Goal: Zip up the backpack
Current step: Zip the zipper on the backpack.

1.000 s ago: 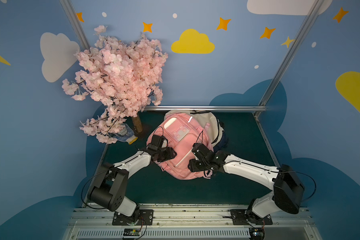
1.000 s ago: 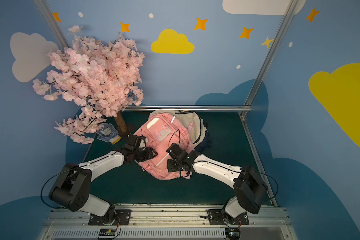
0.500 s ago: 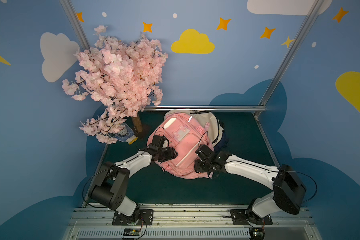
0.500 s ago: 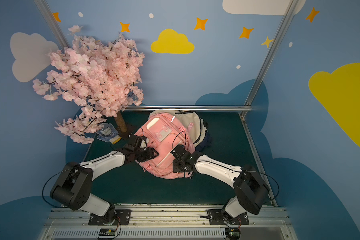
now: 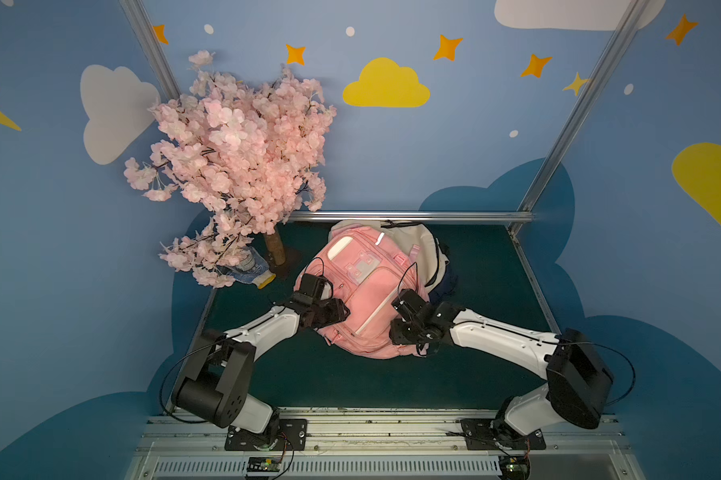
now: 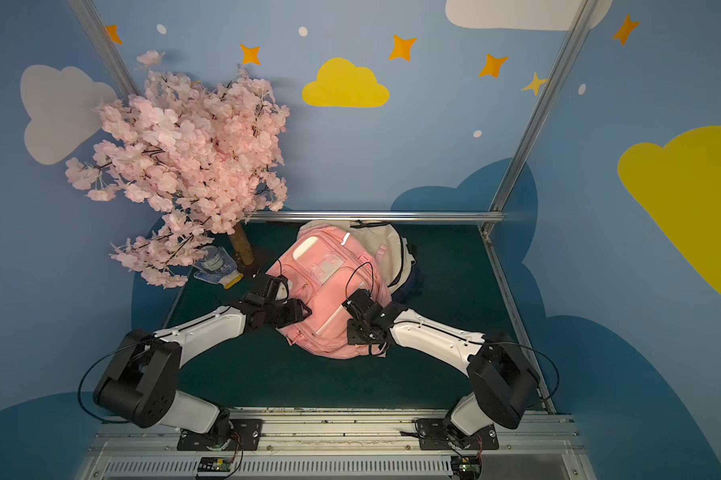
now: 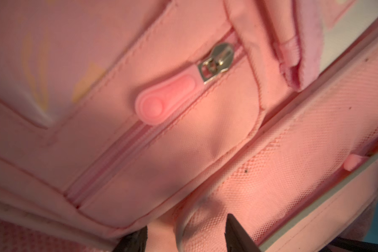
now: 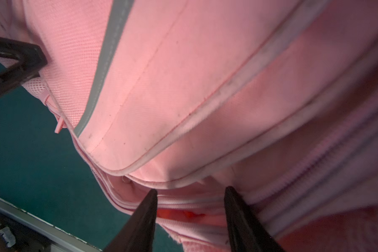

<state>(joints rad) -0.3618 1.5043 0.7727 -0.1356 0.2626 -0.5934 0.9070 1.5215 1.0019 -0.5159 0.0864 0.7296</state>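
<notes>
A pink backpack (image 5: 363, 286) (image 6: 329, 286) lies on the dark green table in both top views. My left gripper (image 5: 337, 312) (image 6: 301, 311) is at its left side. In the left wrist view the left gripper (image 7: 187, 233) is open, with a fold of pink mesh between the fingertips. Ahead of it a pink rubber zipper pull (image 7: 162, 98) lies on a shut zipper. My right gripper (image 5: 395, 334) (image 6: 352, 332) is at the front right edge. In the right wrist view the right gripper (image 8: 190, 189) is open astride a gaping zipper (image 8: 183, 215) with red showing inside.
A pink blossom tree (image 5: 234, 166) stands at the back left, with a blue thing with a yellow edge lying by its trunk. A beige bag (image 5: 417, 245) lies behind the backpack against the back metal rail (image 5: 413, 216). The right wrist view shows the table's front rail (image 8: 42, 227).
My right gripper has shifted a little along the backpack's front right edge and the backpack has moved slightly with it. The left arm has barely moved.
</notes>
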